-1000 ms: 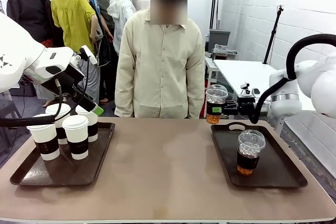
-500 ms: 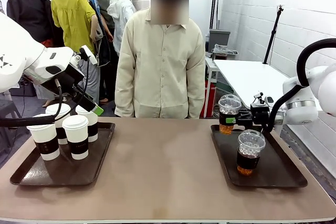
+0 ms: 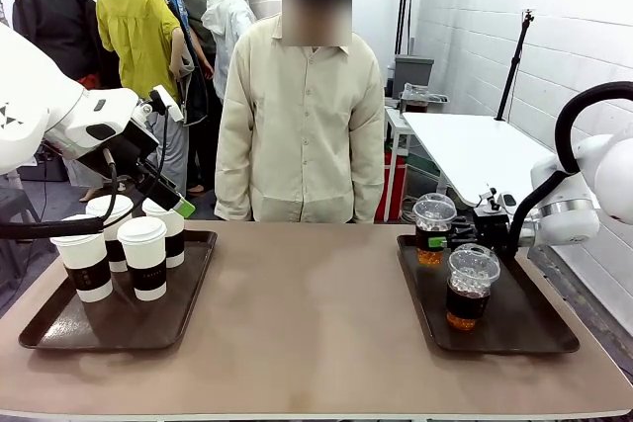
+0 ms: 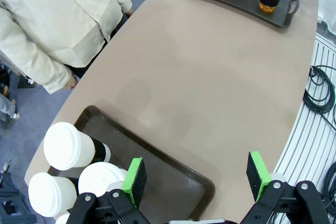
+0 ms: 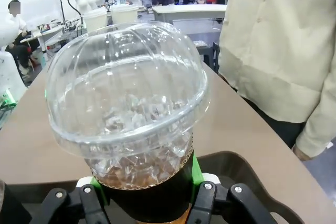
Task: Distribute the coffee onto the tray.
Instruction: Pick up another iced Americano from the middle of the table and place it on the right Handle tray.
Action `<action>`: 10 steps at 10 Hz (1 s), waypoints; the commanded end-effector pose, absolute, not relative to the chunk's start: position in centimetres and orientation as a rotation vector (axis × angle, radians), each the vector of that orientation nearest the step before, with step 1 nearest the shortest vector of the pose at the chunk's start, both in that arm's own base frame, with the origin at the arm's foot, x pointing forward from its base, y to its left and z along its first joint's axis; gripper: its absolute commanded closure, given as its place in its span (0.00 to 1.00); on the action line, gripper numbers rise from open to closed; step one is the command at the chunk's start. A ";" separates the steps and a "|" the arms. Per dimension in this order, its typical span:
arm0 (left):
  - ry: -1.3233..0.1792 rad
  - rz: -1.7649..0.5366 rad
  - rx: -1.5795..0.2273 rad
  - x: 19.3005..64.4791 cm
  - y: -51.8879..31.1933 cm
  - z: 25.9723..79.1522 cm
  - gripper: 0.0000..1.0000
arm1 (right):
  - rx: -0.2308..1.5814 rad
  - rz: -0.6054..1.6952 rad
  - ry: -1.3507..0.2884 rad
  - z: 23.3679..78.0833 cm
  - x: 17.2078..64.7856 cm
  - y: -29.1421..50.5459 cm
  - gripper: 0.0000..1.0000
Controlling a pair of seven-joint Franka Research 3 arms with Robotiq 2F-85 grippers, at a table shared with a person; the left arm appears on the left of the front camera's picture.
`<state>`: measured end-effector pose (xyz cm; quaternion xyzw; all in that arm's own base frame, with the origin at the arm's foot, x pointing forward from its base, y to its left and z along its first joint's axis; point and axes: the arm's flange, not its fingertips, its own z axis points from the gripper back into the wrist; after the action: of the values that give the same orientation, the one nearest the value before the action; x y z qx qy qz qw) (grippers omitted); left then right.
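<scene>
My right gripper [image 3: 457, 235] is clasping an iced cup [image 3: 433, 229] over the right tray [image 3: 514, 328]; releasing high risks tipping.

White paper cups [image 3: 146, 256] wear dark brown sleeves on a dark brown plastic tray [image 3: 59, 328]; clear dome-lidded plastic cups [image 3: 469, 287] hold amber drink; the tabletop [image 3: 307, 333] is plain tan.
</scene>
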<state>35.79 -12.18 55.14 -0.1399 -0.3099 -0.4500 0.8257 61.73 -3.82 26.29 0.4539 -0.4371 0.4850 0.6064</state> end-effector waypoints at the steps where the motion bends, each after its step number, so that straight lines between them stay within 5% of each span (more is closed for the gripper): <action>1: -0.651 -0.965 -0.293 36.0 -12.0 55.2 0.00 | 1.078 1.149 -1.028 26.2 62.3 -3.9 0.35; 8: -0.651 -0.965 -0.293 36.0 -12.0 55.2 0.00 | 1.060 1.108 -0.987 24.5 62.7 -3.8 0.35; 10: -0.651 -0.965 -0.293 36.0 -12.0 55.2 0.00 | 1.053 1.091 -0.968 24.5 62.8 -3.9 0.00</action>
<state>35.79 -12.18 55.14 -0.1399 -0.3099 -0.4500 0.8257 62.25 -3.87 24.46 0.4582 -0.4312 0.4807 0.6108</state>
